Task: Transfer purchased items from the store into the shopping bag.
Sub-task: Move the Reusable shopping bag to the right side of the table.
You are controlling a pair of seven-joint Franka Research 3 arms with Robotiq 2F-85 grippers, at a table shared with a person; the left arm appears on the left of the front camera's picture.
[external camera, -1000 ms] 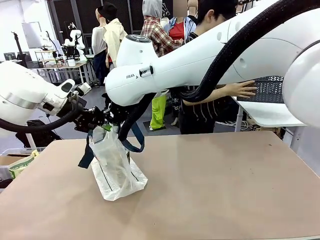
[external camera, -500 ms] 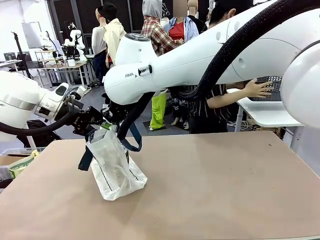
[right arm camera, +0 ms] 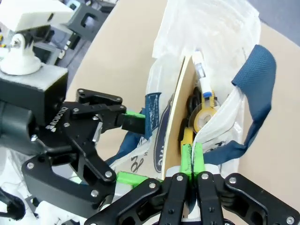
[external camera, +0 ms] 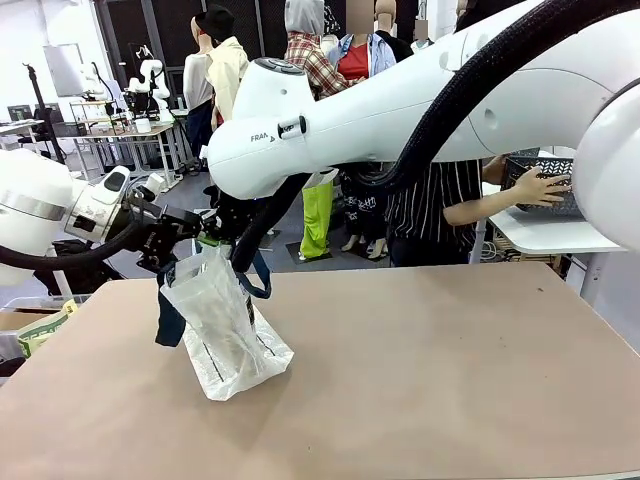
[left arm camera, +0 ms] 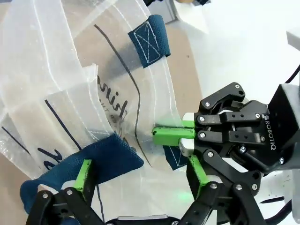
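The left hand (left arm camera: 140,176) has just opened fully, releasing the shopping bag (external camera: 222,335), while the right hand (right arm camera: 192,152) stays clamped on its rim, suggesting loading is ending.

Tan table (external camera: 450,370), possibly grey floor (external camera: 300,265)

"ROBOTIQ" is printed on the right pincer (left arm camera: 174,136) body; "FRA" is read on the right arm (external camera: 262,138).

Setting: robotics lab, set up like a shop counter. Plain brown table (external camera: 420,370) at 6 o'clock. Second small white table (external camera: 545,228) at 3 o'clock. At 10 o'clock, benches (external camera: 125,135) with equipment. Dark windows (external camera: 160,30) at 11 o'clock; grey floor.
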